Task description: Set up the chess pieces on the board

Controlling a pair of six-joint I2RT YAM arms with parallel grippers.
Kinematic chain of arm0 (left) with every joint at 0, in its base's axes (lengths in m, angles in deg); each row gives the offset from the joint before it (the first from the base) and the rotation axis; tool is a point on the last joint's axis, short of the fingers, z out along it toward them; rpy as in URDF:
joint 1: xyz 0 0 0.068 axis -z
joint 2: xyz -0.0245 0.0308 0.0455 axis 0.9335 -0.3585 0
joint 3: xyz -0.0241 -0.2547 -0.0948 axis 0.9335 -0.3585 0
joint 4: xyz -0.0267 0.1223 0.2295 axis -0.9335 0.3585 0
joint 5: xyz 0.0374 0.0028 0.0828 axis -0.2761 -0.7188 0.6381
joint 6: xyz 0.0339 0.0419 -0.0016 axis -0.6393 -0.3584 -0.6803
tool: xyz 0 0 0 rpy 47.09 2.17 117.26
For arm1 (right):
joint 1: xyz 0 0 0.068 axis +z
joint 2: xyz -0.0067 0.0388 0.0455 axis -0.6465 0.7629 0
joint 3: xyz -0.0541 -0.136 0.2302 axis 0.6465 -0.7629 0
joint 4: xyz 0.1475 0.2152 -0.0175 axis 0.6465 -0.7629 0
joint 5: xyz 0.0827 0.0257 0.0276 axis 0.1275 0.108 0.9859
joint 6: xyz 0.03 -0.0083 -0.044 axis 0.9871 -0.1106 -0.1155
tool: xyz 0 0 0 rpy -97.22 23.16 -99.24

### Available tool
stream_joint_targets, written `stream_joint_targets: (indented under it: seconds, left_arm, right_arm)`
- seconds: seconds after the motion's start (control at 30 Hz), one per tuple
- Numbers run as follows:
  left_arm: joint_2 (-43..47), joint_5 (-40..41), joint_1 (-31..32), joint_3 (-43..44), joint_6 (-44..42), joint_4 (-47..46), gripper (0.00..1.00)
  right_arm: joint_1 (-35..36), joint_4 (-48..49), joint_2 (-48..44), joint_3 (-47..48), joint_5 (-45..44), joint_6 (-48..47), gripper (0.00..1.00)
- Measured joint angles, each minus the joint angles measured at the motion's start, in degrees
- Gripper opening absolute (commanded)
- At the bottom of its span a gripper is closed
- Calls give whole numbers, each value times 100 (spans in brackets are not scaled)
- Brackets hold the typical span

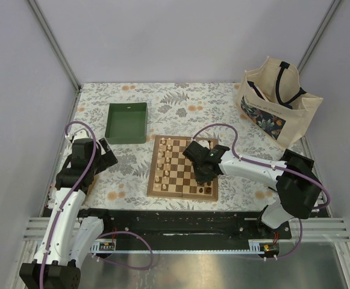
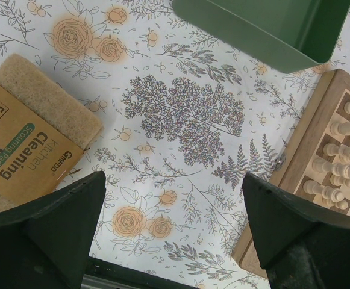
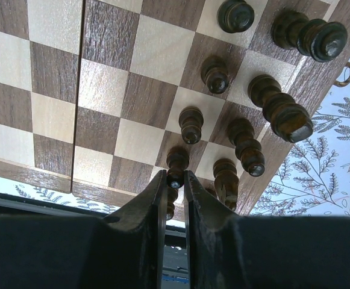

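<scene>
In the view from above, the board (image 1: pixel 182 167) is lying mid-frame on the flowered bench (image 1: pixel 217 105). A green tray (image 1: pixel 126 122) is sitting to its upper left and a cloth bag (image 1: pixel 277 105) at the upper right. The right claw (image 1: pixel 203 174) is reaching over the board's right half, probably to seat a piece there. The left claw (image 1: pixel 105 155) is waiting at the left, off the board.

In the left wrist view, the left claw (image 2: pixel 173 177) is gaping wide over bare cloth and carrying nothing. A sponge pack (image 2: pixel 36 132) is lying at the left. The pale pieces (image 2: pixel 337 171) are standing in rows at the right edge.

In the right wrist view, the right claw (image 3: pixel 175 186) is pinching the round head of a dark pawn (image 3: pixel 176 165) at the bottom centre, holding it upright over a square. The other dark pieces (image 3: pixel 247 144), glossy turned wood, are lining the board's lower right border.
</scene>
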Motion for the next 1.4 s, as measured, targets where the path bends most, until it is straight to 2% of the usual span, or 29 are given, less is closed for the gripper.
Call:
stream_joint_targets:
  seconds: [1.07,1.3,1.4]
  left_arm:
    - [0,-2,0,0,0,0,99]
    - [2,-20,0,0,0,0,99]
    - [4,-20,0,0,0,0,99]
  right_arm:
    - [0,0,-24,-20,17,-59,37]
    - [0,94,-697,-20,35,-358,51]
    - [0,170,-1158,4,-52,-501,63]
